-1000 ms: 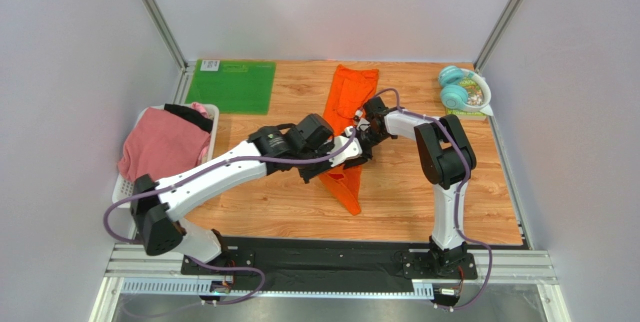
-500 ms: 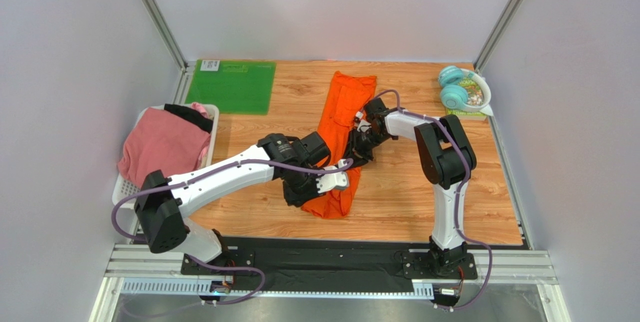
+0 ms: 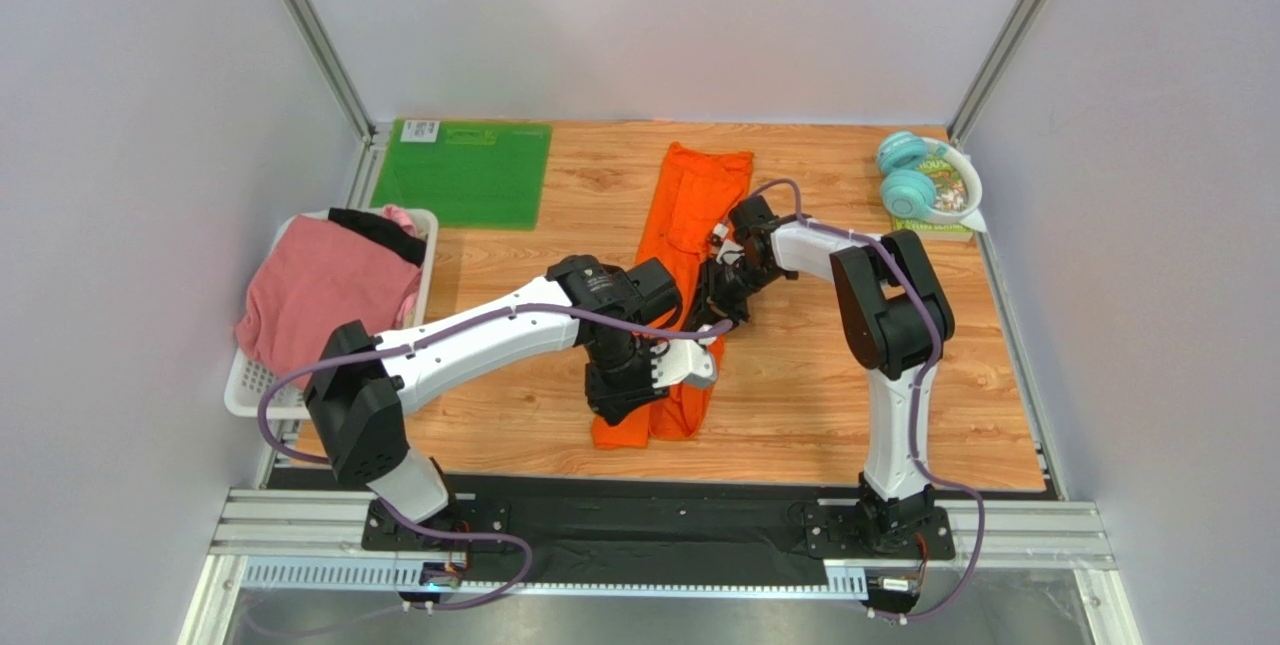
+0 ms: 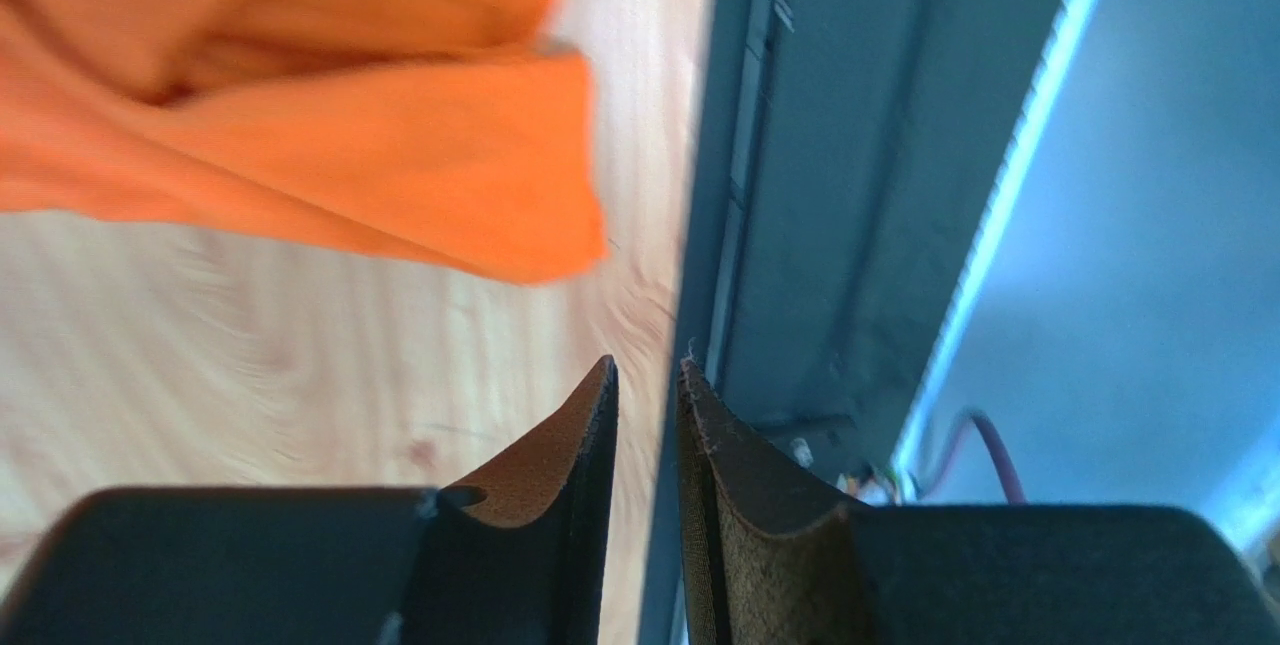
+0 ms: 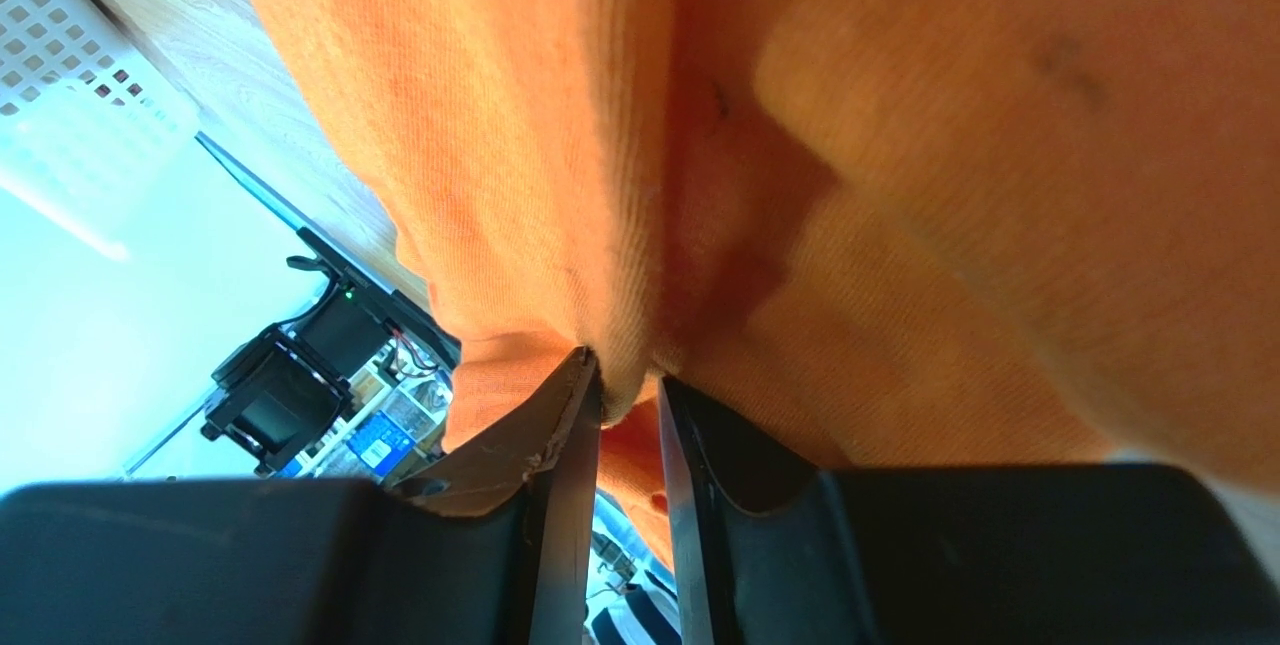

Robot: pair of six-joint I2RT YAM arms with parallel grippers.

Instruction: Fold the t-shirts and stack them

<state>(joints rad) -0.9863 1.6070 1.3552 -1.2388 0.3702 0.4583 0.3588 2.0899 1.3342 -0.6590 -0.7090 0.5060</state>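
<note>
Now: my right fingers (image 5: 549, 443) pinch fold of orange t-shirt (image 3: 688, 195), which lies lengthwise along middle of counter (image 3: 812, 390). My left fingers (image 4: 564, 443) slightly parted, empty, near shirt's front edge.

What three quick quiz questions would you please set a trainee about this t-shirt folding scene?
1. True or false: the left gripper is holding the orange t-shirt.
2. Where does the pink t-shirt lie? A on the green mat; B in the white basket; C on the orange t-shirt.
3. Fill in: the right gripper is pinching the ___ t-shirt.
Key: 1 false, the left gripper is empty, the cloth beyond its fingertips; 2 B; 3 orange.
</note>
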